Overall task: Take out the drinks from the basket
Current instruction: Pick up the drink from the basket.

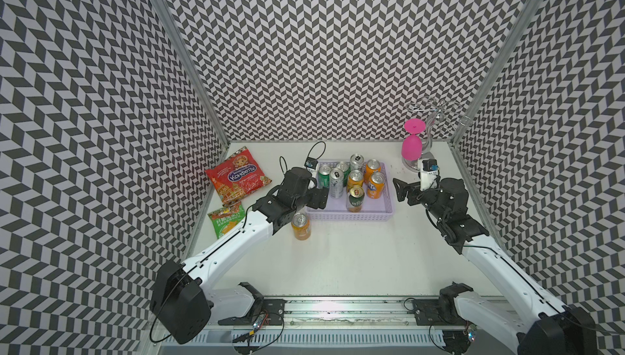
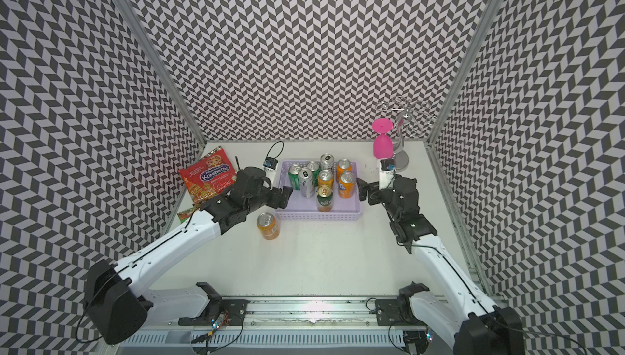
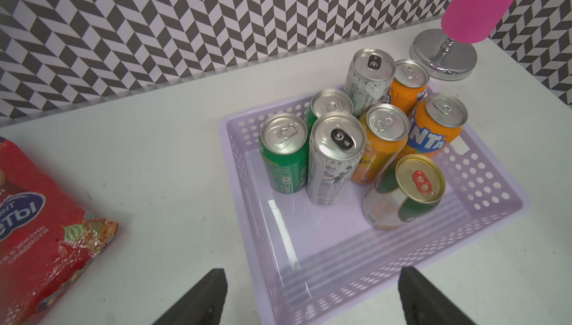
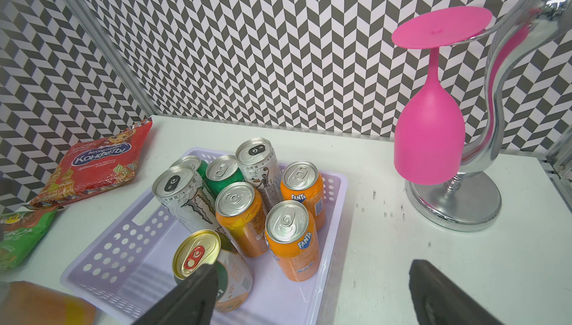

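Left wrist: basket holds eight cans (orange can outside); left tool, right tool gape empty.

Your white counter carries five things directly. The lavender basket sits toward the back, near the middle. One orange can stands upright on the bare surface just beside the basket's front left corner. The red snack bag lies flat by the left wall, and the green snack bag lies just in front of it, perhaps touching its edge. The chrome stand rests in the back right corner, with small dark specks on the surface between it and the basket.
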`<state>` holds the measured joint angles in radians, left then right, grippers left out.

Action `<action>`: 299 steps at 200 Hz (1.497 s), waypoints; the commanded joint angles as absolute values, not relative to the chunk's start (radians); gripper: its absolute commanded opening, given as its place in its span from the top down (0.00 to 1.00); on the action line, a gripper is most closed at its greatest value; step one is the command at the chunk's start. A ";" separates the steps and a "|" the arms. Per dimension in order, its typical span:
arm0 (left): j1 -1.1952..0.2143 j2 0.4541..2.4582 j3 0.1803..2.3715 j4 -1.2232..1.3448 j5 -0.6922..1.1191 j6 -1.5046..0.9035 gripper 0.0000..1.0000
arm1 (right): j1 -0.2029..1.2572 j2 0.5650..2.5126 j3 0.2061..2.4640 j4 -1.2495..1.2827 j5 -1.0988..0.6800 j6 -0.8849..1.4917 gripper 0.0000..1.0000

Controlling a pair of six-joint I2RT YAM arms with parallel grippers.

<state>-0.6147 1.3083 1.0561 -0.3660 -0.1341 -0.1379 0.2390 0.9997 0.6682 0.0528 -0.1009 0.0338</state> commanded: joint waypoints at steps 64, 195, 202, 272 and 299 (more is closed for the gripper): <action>-0.617 1.665 1.341 -0.363 -0.052 -0.043 0.10 | 0.234 0.977 0.661 0.083 -0.093 0.028 0.00; -0.609 1.882 1.489 -0.358 -0.034 -0.011 0.20 | 0.234 0.988 0.659 0.090 -0.107 0.032 0.00; -0.609 1.886 1.492 -0.356 -0.033 -0.013 0.21 | 0.234 0.988 0.658 0.090 -0.111 0.032 0.00; -0.606 1.883 1.489 -0.362 -0.019 -0.018 0.40 | 0.233 0.989 0.660 0.091 -0.114 0.031 0.00; -0.606 1.854 1.475 -0.355 -0.014 -0.022 0.45 | 0.234 0.989 0.660 0.091 -0.115 0.032 0.00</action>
